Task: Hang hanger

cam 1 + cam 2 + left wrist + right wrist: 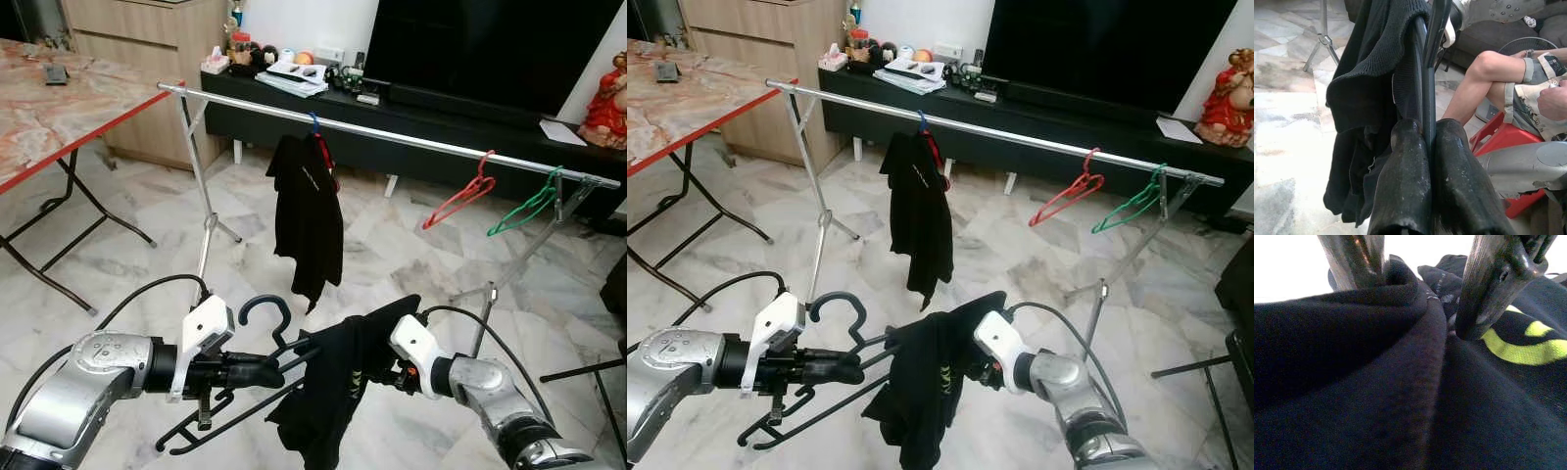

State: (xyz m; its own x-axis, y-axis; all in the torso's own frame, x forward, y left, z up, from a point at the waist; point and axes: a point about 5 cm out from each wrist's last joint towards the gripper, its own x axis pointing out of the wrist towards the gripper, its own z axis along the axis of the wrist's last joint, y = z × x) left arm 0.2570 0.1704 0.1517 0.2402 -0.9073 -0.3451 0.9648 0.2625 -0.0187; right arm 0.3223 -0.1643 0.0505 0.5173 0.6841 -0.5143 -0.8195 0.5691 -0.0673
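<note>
A black plastic hanger (263,306) is held up in front of me, its hook pointing up. My left gripper (277,372) is shut on the hanger near its neck; in the left wrist view the fingers (1405,186) pinch the hanger bar (1428,98). A black garment (333,401) with a yellow-green print is draped over the hanger's right side. My right gripper (385,377) is buried in that cloth, and its fingers (1488,284) press a bunched fold. Beyond stands a silver clothes rail (411,137).
On the rail hang a black shirt (309,215), a red hanger (460,201) and a green hanger (529,206). A folding table (59,108) stands at left, with a TV console (441,147) behind the rail. A seated person's leg (1474,88) is close on my right.
</note>
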